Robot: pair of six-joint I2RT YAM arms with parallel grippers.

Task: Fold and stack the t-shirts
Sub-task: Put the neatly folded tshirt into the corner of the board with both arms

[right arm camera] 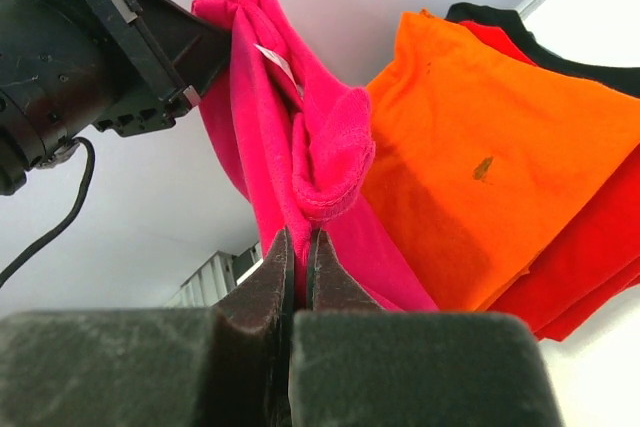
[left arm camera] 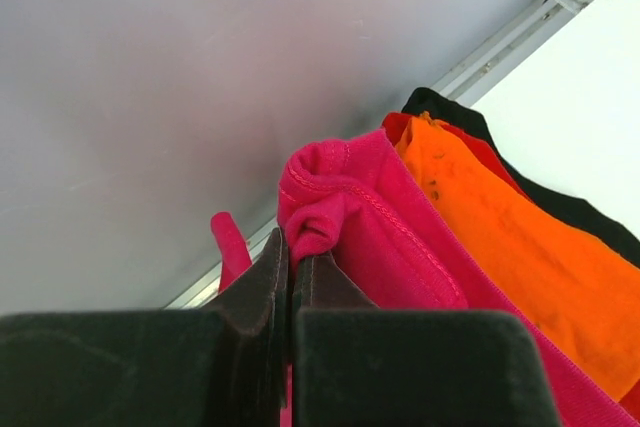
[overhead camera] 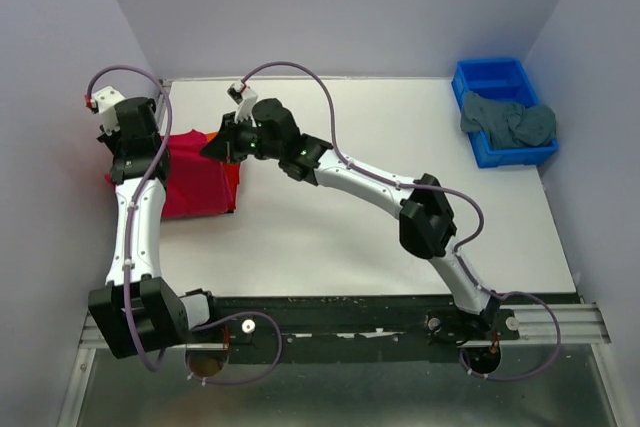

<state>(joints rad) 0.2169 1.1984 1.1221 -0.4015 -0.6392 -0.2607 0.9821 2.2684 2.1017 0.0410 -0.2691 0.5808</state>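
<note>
The left jaws are clamped on a bunched hem of the crimson-pink t-shirt [left arm camera: 370, 217], and the right jaws pinch another fold of it. The shirt is at the left edge of the table [overhead camera: 330, 237], over the orange t-shirt [right arm camera: 470, 127] and red t-shirt [right arm camera: 590, 247]. The grey-teal t-shirt [overhead camera: 505, 119] lies in the blue bin [overhead camera: 490, 77] at the far right corner.

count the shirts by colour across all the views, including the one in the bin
pink shirt: 1
orange shirt: 1
red shirt: 1
black cloth, only its edge showing under the pile: 1
grey-teal shirt, in the blue bin: 1
total: 5
</note>
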